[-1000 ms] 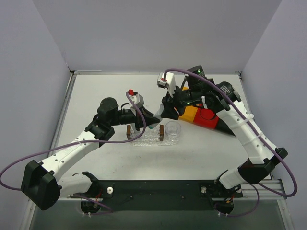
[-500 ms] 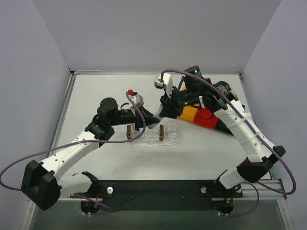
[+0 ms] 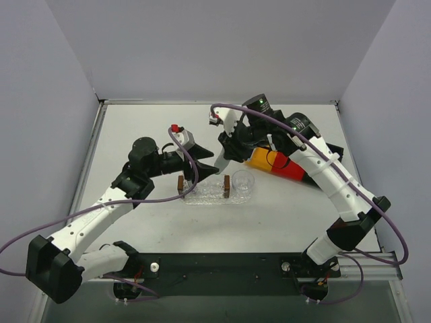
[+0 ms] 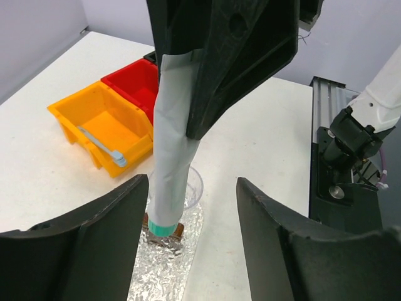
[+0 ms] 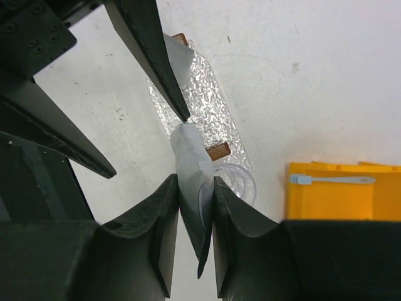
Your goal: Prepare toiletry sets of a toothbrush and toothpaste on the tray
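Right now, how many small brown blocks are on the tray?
2. One brown block stands near the left end of the tray; the other block stands beside the clear cup. Others may be hidden.

Lit brightly and evenly from above, leaving only soft, faint shadows on the white table (image 3: 269, 215). Sharp overhead, slightly soft on the nearest dark parts in both wrist views, with small glints sparkling off the tray (image 5: 216, 116).

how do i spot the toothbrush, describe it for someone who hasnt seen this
Off the right end of the tray stands the yellow bin, beside the red bin. The toothbrush leans in the yellow bin, alone there: a thin pale-blue stick, unlike the fat grey toothpaste hanging over the tray.
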